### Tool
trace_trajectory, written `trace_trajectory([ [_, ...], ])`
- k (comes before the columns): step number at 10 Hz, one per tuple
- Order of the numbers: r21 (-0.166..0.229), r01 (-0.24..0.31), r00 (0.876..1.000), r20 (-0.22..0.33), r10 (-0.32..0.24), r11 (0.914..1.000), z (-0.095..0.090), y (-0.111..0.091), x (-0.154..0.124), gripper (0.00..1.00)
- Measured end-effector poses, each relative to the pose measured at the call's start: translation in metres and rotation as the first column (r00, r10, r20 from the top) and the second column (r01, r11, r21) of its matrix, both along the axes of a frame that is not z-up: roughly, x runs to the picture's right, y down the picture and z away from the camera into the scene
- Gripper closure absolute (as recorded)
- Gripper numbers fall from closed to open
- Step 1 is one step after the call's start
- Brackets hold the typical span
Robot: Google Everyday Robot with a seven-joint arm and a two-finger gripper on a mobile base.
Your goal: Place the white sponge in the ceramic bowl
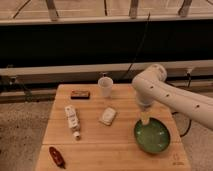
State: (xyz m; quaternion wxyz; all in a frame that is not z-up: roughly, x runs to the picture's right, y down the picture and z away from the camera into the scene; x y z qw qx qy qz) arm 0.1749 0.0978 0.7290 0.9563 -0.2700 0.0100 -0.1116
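The white sponge [107,116] lies flat near the middle of the wooden table [115,152]. The green ceramic bowl [155,137] sits at the front right of the table. My white arm reaches in from the right with its elbow above the table's back right. My gripper [144,120] points down over the bowl's back left rim, to the right of the sponge and apart from it.
A white cup [105,86] stands at the back centre. A brown flat packet [79,93] lies at the back left. A white labelled bottle [73,120] lies left of the sponge. A red object [56,156] lies at the front left corner.
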Motion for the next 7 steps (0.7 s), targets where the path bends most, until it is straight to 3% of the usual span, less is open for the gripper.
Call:
trace_trajectory([
  [7,0.001,0.126,0.989,0.083,-0.126,0.9920,0.030,0.006,-0.045,0.20],
])
